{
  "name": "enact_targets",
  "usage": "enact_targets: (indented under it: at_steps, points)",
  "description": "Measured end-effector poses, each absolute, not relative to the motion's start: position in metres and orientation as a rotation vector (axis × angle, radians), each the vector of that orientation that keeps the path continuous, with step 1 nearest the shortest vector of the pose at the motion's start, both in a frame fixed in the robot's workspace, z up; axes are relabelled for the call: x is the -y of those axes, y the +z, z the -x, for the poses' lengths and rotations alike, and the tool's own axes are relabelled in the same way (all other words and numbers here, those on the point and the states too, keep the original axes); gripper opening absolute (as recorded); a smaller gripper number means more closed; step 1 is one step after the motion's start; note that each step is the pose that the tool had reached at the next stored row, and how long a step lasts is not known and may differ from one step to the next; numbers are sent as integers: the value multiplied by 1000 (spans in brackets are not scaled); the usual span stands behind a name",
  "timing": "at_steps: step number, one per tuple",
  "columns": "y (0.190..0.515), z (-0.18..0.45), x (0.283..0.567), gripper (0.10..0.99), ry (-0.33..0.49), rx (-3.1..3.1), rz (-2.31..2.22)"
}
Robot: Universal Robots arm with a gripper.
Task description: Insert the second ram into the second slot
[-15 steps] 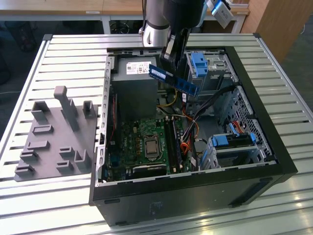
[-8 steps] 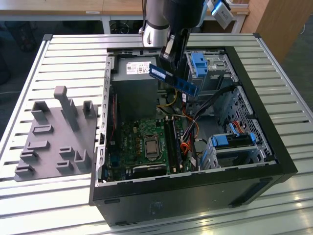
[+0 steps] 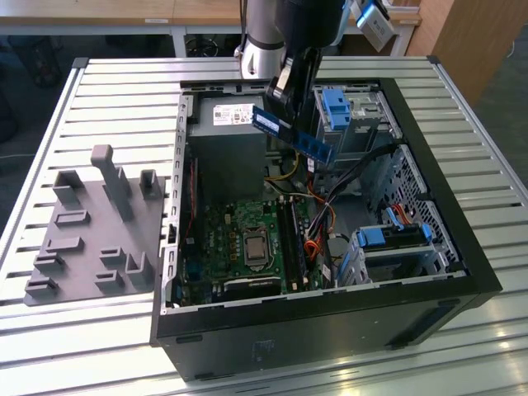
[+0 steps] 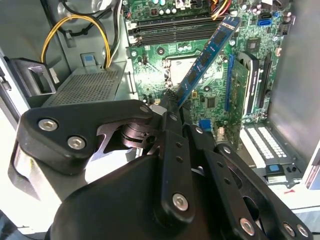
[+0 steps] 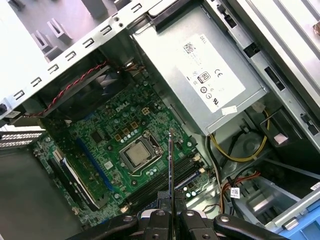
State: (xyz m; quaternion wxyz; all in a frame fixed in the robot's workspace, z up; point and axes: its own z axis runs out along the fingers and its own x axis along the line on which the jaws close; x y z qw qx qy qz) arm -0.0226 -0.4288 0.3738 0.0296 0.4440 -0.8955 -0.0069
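Claw [image 4: 169, 111] pinches ram 2 [image 4: 207, 55] near its middle, tilted; memory slots [image 4: 170, 31] well below claw. Skewed seating risks jamming.

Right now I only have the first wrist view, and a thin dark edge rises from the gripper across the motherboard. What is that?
Observer: In the second wrist view it is a flat blue memory stick with dark chips, seen on its broad face.
Operator: Is the gripper actually gripping it?
Observer: Yes, the gripper is closed near the stick's middle, and both ends stick out free.
Operator: Is it in a slot?
Observer: No. In the exterior view it hangs tilted above the open computer case, beside the power supply, well clear of the motherboard.
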Motion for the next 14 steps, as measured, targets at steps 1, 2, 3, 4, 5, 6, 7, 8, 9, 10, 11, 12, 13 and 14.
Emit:
enact_targets:
  at_steps: [1,2,3,4,5,6,7,8,9,10,11,12,13,14]
  points:
    - [374,23,429,137,-21,2766,-1361]
    - [374,23,429,137,-22,2769,-1354]
    - [374,23,429,137,-22,2772,-1347]
    - [374,23,429,137,-22,2776,-1341]
    - [374,23,429,137,-22,2779,-1334]
    - [374,23,429,137,-23,2782,-1327]
    - [374,23,429,137,-23,2785,-1320]
    - [374,23,429,137,-23,2789,-1314]
    - [374,23,429,137,-23,2792,-1307]
    - [374,23,429,137,-23,2795,-1300]
    - [374,23,429,137,-24,2799,-1293]
    - [374,23,429,137,-24,2802,-1285]
    - [374,23,429,137,-24,2805,-1279]
    - [374,23,429,137,-24,2808,-1272]
